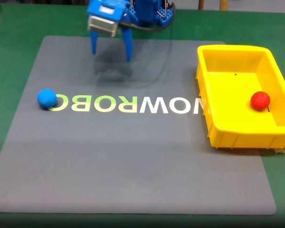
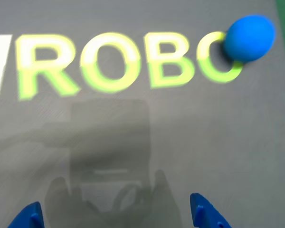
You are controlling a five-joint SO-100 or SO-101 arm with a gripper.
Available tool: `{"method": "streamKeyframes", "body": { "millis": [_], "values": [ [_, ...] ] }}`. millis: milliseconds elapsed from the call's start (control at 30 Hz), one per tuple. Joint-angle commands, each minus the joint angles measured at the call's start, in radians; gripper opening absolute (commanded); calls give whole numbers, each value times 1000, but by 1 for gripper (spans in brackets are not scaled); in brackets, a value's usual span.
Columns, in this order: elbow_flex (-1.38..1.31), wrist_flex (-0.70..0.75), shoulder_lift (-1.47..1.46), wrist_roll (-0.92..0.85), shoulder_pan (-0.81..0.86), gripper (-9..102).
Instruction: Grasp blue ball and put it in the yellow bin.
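In the fixed view the gripper (image 1: 111, 53) hangs with fingers spread and empty at the grey mat's (image 1: 133, 161) far edge; the blue ball (image 1: 46, 98) lies nearer the camera, to its left, well apart from the yellow bin (image 1: 237, 135). In the wrist view the blue ball (image 2: 249, 37) sits ahead and right of the spread fingertips (image 2: 203, 214), so I judge the reach must go forward and right.

I seem to be in a robotics lab or demo bench: under me lies a grey mat (image 1: 133, 156) printed with big "ROBO" lettering (image 2: 128, 61), spread over a green table cover (image 1: 9, 52), with wooden furniture legs (image 1: 223, 4) past the table's far edge.
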Motion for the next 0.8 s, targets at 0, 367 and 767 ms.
{"method": "streamKeyframes", "body": {
  "millis": [0, 367, 767],
  "values": [
    [-179, -60, -132, 28, 38, 35],
    [-548, -72, -494, 17, 121, 35],
    [-867, -54, -782, -6, 201, 35]
  ]
}}
